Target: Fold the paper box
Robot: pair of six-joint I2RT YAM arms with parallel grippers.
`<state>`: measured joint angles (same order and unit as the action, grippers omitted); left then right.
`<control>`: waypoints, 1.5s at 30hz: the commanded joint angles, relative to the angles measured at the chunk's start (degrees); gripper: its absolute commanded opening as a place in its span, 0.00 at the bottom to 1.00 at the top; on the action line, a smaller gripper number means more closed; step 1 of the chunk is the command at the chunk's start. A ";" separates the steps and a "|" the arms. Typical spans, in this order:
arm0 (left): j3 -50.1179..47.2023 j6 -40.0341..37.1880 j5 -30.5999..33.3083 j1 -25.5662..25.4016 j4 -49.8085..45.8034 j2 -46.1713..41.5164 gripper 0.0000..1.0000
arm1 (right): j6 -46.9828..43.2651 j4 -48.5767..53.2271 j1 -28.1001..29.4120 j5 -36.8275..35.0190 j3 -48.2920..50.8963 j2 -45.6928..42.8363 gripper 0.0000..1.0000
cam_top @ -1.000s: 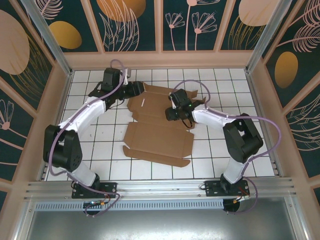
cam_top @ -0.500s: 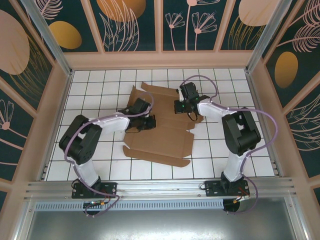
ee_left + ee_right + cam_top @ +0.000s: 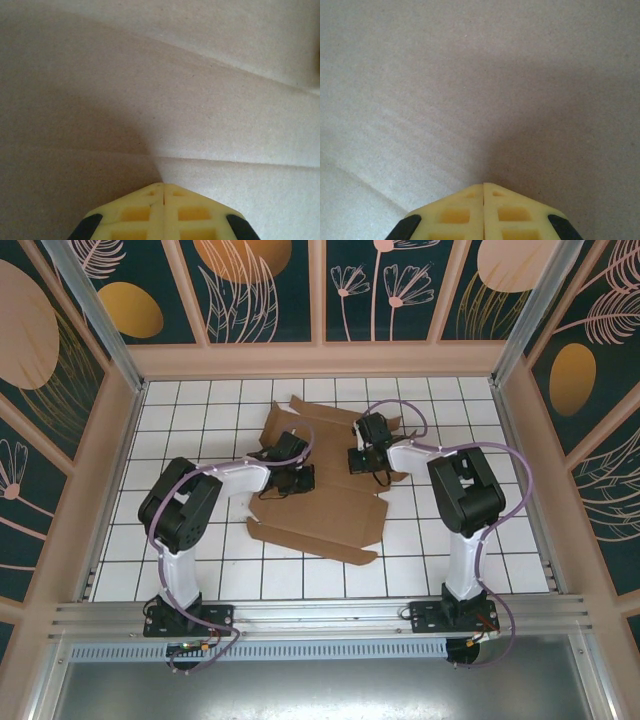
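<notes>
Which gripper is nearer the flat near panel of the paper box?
Left. The left gripper sits at that panel's far edge on the paper box; the right gripper is farther back, on the box's middle section, toward its right side.

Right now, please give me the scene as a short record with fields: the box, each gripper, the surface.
paper box: brown creased sheet with flaps, lying open on the table
table: white tiles, dark grid lines
left gripper: shut, tips at the cardboard, contact likely
right gripper: shut, tips at the cardboard, contact likely
task state: box not yet folded
</notes>
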<state>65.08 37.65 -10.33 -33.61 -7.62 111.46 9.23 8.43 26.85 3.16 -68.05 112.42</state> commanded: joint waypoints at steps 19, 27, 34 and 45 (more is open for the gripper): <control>12.02 -3.26 4.73 7.97 -8.45 5.04 0.00 | 6.12 2.40 -0.91 7.08 16.13 -21.45 0.41; 3.58 3.28 -1.98 8.30 -0.09 -2.24 0.00 | 7.33 -5.64 -15.99 12.67 13.86 -21.57 0.69; -3.93 7.77 -6.15 10.01 2.67 -3.35 0.00 | 2.55 -2.77 -23.06 20.74 8.51 -11.53 0.74; -2.61 2.41 -6.95 15.58 -1.95 2.32 0.00 | 1.49 -2.80 -23.54 34.36 8.67 -2.48 0.74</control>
<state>61.58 42.78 -19.55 -19.29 -4.99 110.17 11.60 4.82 2.52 30.59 -59.11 106.78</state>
